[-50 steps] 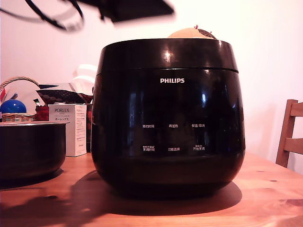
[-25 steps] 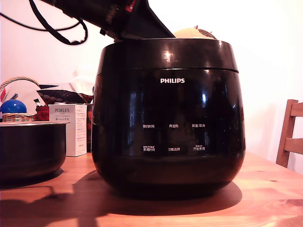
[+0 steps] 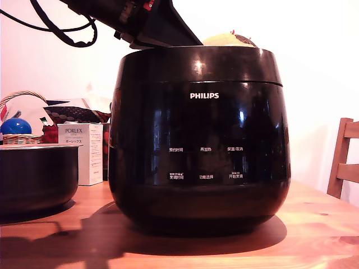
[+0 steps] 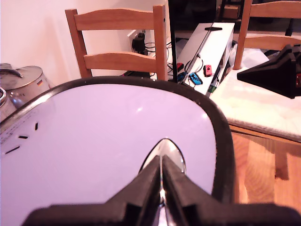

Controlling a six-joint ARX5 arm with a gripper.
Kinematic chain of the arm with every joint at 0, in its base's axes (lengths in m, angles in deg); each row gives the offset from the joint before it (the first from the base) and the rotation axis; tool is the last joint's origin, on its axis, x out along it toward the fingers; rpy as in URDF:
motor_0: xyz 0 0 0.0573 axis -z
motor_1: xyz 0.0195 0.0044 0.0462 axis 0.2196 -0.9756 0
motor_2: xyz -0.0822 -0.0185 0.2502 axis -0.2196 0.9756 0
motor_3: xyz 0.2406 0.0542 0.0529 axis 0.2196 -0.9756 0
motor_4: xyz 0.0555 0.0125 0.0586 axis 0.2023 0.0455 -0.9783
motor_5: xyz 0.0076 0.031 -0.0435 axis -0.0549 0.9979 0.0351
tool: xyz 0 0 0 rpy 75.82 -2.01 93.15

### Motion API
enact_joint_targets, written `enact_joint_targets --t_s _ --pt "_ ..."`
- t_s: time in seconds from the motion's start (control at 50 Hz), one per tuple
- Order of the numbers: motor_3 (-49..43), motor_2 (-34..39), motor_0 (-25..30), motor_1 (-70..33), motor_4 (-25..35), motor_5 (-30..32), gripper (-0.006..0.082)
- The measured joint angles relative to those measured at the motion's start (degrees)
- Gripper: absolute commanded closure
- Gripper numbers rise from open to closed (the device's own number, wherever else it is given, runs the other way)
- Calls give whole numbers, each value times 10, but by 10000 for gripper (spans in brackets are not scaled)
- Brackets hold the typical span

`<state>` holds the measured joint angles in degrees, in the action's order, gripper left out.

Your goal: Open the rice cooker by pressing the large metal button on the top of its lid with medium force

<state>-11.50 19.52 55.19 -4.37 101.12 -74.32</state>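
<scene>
A wooden table [image 3: 314, 224] in front of a pale wall carries the scene. The rice cooker [image 3: 199, 145] is placed near the middle of this table, its front with the white "PHILIPS" lettering turned toward the exterior camera. The lid [image 3: 196, 64] is seen seated on the body, and the thin seam beneath it appears closed all round.

In the wrist view, the top of the lid [image 4: 108, 146] is shown as a pale glossy surface with a dark rim. A bright metal button [image 4: 165, 150] is set into it near the rim. The gripper [image 4: 161, 188] is positioned directly over this button; its two black fingers [image 4: 141, 188] are pressed together with nothing between them, and their tips are seen at the button. Whether force is being applied cannot be told.

In the exterior view, the arm [image 3: 132, 19] is seen above the cooker's top edge, toward the exterior view's left, with black cables [image 3: 61, 28] looped behind it.

To the exterior view's left of the cooker, a matte black pot [image 3: 36, 179] is set on the table. Behind it, a white box [image 3: 84, 151] marked "PORLEX" stands just beside the cooker, and a wicker basket [image 3: 19, 137] holding a blue ball [image 3: 15, 126] is visible further back. To the exterior view's right of the cooker, part of a wooden chair [image 3: 343, 159] is visible.
</scene>
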Motion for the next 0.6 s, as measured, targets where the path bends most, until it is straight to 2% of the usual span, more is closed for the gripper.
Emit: enact_joint_targets --t_s 0.6 --pt "-23 -14 19 -9 -10 6 787"
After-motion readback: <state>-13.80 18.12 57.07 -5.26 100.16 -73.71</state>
